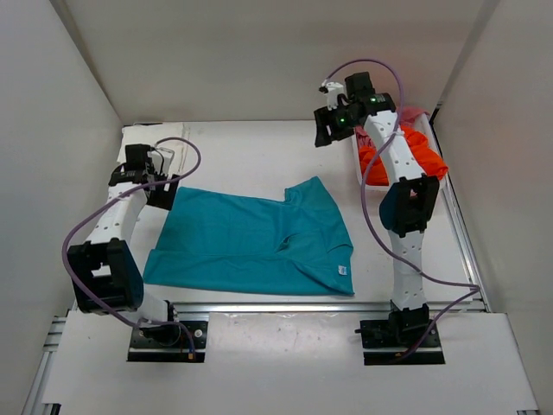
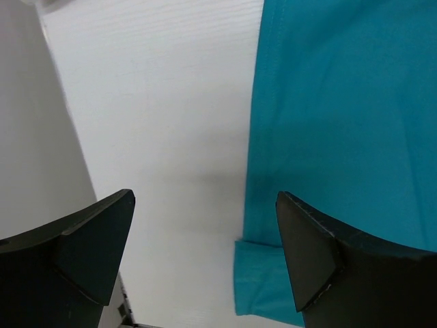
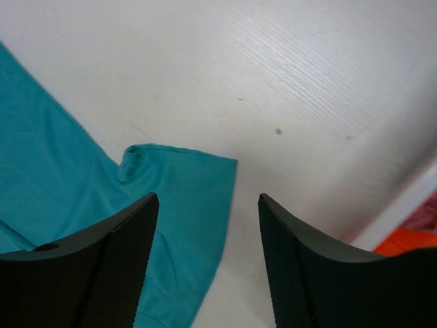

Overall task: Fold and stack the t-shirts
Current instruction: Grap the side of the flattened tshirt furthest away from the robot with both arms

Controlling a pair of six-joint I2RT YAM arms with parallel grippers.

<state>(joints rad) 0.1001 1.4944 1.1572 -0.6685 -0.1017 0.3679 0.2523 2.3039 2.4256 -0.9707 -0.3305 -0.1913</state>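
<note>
Arm bases (image 1: 168,337) on near rail (image 1: 285,307); white table (image 1: 242,156), white walls (image 1: 259,52) around. Teal t-shirt (image 1: 251,242) spread out. Left gripper (image 2: 205,232), right gripper (image 3: 208,232) agape, empty.

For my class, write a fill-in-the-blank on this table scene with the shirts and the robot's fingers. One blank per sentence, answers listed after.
1. The flat t-shirt on the table is ___ in colour.
2. The orange shirt lies bunched at the table's far ___ side.
3. The left arm's fingers stand ___, with nothing between them.

Missing words: teal; right; open.
</note>
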